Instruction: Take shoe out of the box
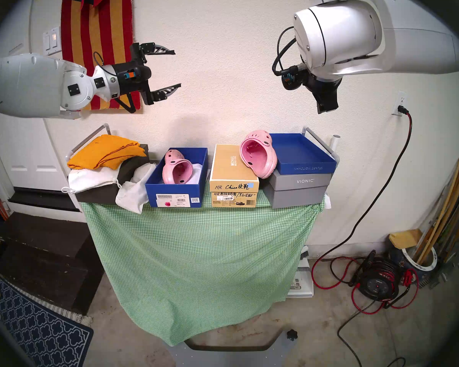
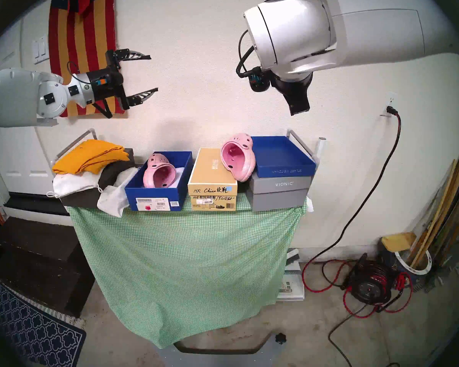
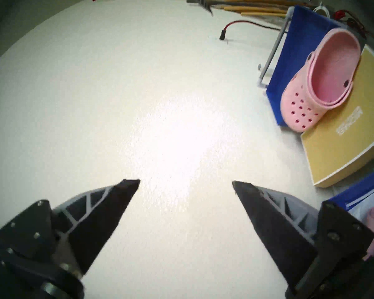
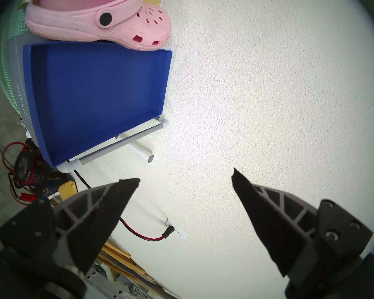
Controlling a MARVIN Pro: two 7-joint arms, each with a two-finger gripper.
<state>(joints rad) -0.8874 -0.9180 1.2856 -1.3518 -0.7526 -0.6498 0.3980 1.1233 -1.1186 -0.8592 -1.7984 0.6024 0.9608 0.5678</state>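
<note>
Nearest you, on the desk (image 1: 196, 226), the blue box (image 1: 176, 191) holds the pink shoe (image 1: 176, 170), heel opening facing you, toe toward the wall. Just right of the box, a second shoe (image 1: 257, 157) leans on the tan box (image 1: 233, 170). High above the box, your left end effector (image 1: 170, 72) hangs with fingers spread wide, empty; the right end effector (image 4: 186, 180) is likewise spread and empty. Bring the left one down over the box, tilt it downward, and straddle the heel rim, clear of the walls.

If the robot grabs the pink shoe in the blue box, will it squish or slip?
The pink shoe looks like moulded foam, so it probably squishes slightly and feels light. Its matte surface likely grips fine. It lies loose on white paper in the box, so it should lift out freely.
</note>
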